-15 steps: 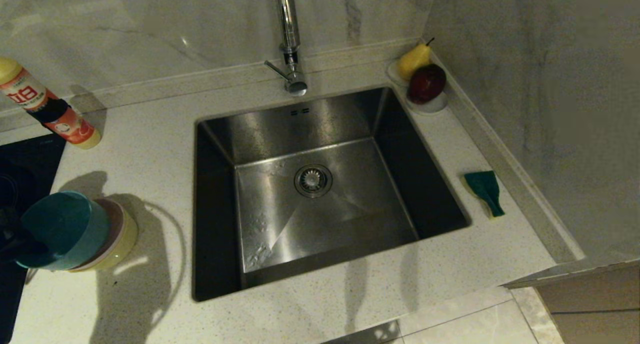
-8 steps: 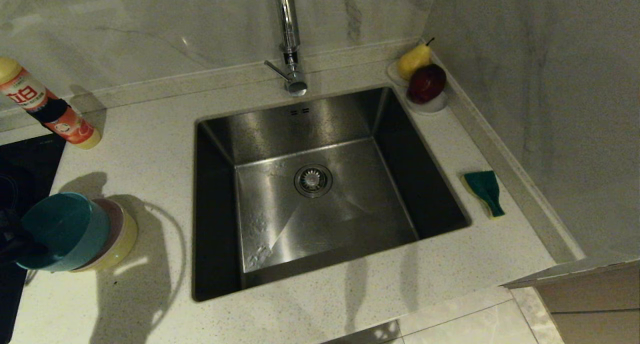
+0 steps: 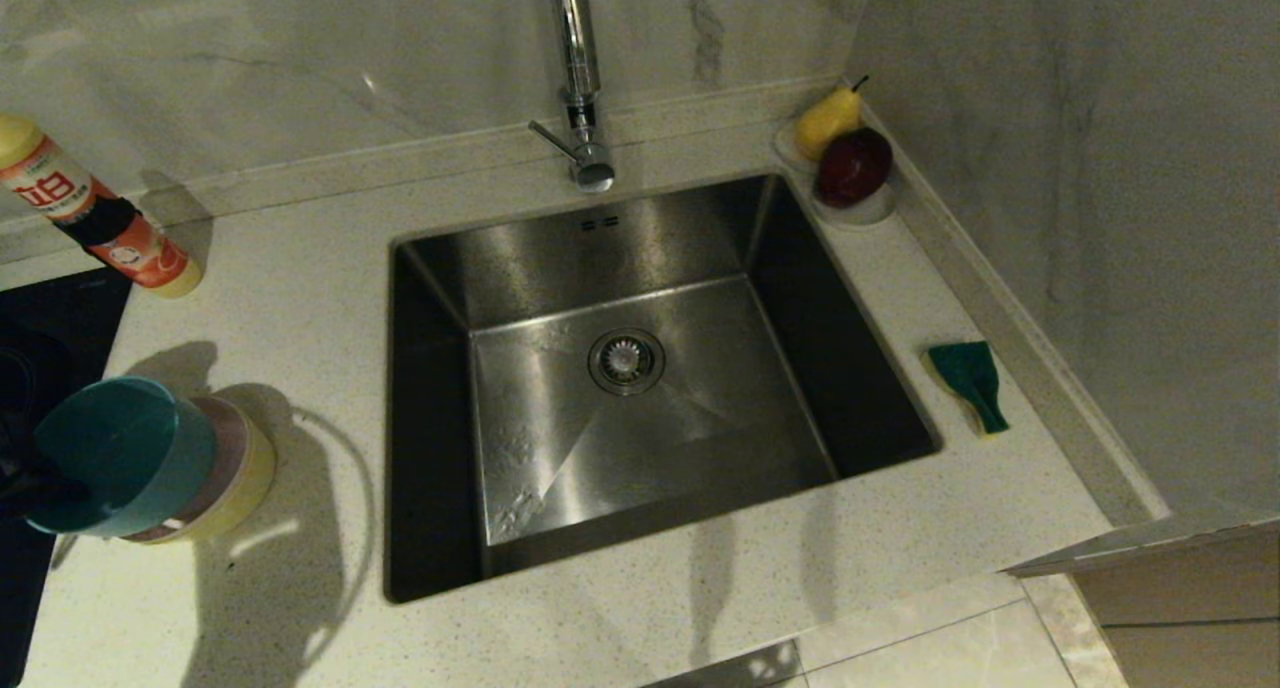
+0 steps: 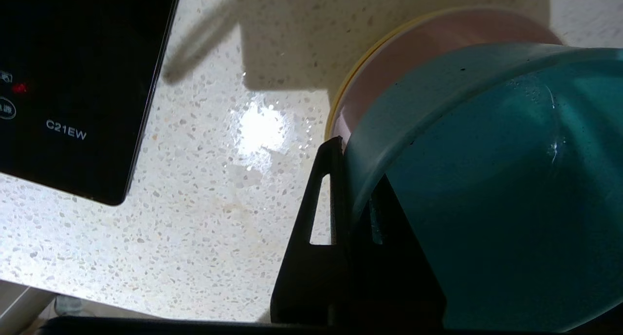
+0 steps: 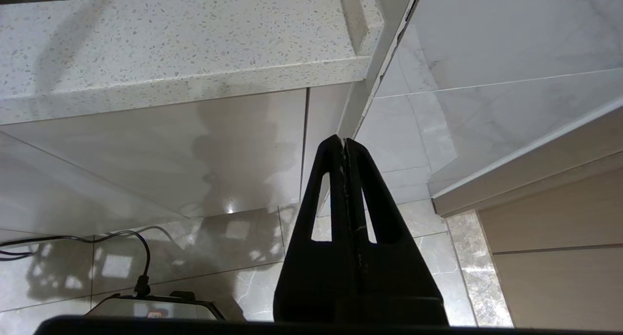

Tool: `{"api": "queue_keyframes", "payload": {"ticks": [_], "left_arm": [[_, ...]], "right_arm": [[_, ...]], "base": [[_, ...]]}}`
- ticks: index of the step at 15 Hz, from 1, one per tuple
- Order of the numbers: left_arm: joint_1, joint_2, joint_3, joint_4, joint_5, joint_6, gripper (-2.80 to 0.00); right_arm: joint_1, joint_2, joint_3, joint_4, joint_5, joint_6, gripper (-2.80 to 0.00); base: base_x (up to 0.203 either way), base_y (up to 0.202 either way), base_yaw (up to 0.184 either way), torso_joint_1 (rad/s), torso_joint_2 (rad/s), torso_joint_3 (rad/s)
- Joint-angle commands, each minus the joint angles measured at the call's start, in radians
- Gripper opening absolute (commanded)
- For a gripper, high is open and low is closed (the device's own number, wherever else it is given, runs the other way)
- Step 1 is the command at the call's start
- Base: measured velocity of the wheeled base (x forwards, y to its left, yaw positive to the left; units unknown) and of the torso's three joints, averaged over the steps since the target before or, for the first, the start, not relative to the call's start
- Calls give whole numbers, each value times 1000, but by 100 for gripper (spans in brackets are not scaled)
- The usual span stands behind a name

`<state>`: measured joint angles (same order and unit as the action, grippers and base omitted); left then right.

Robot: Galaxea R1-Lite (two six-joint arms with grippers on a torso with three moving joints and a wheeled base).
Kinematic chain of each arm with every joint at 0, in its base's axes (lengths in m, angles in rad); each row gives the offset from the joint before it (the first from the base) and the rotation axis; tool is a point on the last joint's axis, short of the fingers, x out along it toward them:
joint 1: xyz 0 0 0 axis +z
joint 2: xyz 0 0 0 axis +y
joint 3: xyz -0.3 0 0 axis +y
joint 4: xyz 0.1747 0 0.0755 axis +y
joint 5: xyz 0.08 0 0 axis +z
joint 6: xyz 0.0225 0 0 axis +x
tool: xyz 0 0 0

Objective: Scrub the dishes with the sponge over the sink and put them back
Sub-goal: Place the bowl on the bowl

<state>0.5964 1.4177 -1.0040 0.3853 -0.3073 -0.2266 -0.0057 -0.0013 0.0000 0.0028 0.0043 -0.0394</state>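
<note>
Three nested dishes sit on the counter left of the sink (image 3: 620,238). The light blue bowl (image 3: 120,458) is tipped up out of the pink bowl (image 3: 228,430), which rests in the yellow bowl (image 3: 252,480). My left gripper (image 4: 353,179) is shut on the blue bowl's (image 4: 486,179) rim, one finger outside and one inside; in the head view it is a dark shape (image 3: 20,483) at the frame's left edge. The sponge (image 3: 968,380) lies green face up on the counter right of the sink. My right gripper (image 5: 344,142) is shut on nothing, parked below the counter edge.
A chrome tap (image 3: 580,78) stands behind the sink. A detergent bottle (image 3: 90,218) leans at the back left, beside a black cooktop (image 3: 40,338). A white dish (image 3: 850,213) with a pear (image 3: 828,120) and an apple (image 3: 853,166) sits in the back right corner.
The blue bowl has edged very slightly left and up in the left gripper's hold. The sponge, the other bowls and the right arm have not moved.
</note>
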Motion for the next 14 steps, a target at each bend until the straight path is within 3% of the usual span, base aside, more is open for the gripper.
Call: {"api": "queue_keyframes", "payload": {"ticks": [1,2,7,12,13,14], "left_arm": [[0,9,4,3,1,0,-280],[0,10,5,3,2,0,0],[1,6,-1,2,-5,-12,0],[2,-32,-128,11,-8,-45,0],[2,-29,-148,5,-8,-43,-280],[1,-24,-180,3,-10,-37,-280]], "right_arm": [[0,1,0,0,0,-1,-280],[1,1,0,0,0,-1,-280],[0,1,0,0,0,-1,-280],[0,1,0,0,0,-1,-280],[1,1,0,0,0,-1,-280],[0,1,0,0,0,-1,-280]], "base": [[0,0,0,0,0,0],[0,0,0,0,0,0],[0,0,0,0,0,0],[0,0,0,0,0,0],[0,0,0,0,0,0],[0,0,0,0,0,0]]}}
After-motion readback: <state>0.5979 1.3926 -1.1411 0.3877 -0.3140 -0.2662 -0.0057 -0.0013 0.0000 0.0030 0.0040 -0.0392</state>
